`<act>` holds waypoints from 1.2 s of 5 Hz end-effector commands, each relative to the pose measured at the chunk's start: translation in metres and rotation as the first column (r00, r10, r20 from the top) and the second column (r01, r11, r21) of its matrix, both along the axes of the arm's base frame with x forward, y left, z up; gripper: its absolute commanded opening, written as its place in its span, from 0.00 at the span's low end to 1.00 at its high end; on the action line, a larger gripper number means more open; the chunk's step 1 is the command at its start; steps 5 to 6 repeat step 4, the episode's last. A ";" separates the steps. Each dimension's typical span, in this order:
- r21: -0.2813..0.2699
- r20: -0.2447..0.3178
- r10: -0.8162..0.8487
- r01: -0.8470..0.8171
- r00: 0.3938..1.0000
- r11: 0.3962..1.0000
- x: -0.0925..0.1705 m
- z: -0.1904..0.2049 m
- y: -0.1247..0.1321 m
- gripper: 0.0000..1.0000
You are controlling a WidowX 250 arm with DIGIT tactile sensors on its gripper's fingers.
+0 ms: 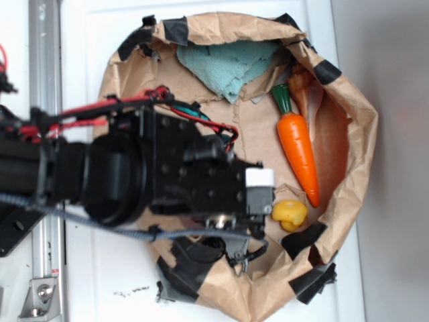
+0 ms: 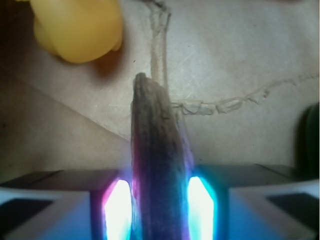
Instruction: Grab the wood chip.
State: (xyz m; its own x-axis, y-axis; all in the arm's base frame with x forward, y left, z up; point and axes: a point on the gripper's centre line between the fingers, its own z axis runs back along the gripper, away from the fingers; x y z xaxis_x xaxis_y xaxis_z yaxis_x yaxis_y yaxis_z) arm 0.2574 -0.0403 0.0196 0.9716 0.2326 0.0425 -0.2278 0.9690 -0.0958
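In the wrist view the wood chip (image 2: 157, 155), a dark brown rough sliver with lengthwise grain, stands between my two glowing pads (image 2: 119, 210), which press on both its sides. My gripper (image 2: 160, 210) is shut on it, and the chip's tip points away over brown paper (image 2: 240, 60). In the exterior view the black arm and gripper (image 1: 258, 194) hover over the lower middle of the paper nest. The chip itself is hidden under the gripper there.
A yellow rubber duck (image 1: 289, 213) lies just right of the gripper and shows in the wrist view (image 2: 77, 27). An orange toy carrot (image 1: 298, 147), a teal cloth (image 1: 228, 67) and the raised, black-taped paper rim (image 1: 348, 181) surround the spot. A dark green object (image 2: 312, 135) shows at the right edge.
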 end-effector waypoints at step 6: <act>0.248 0.092 -0.389 0.357 0.917 0.900 0.012 0.159 0.037 0.00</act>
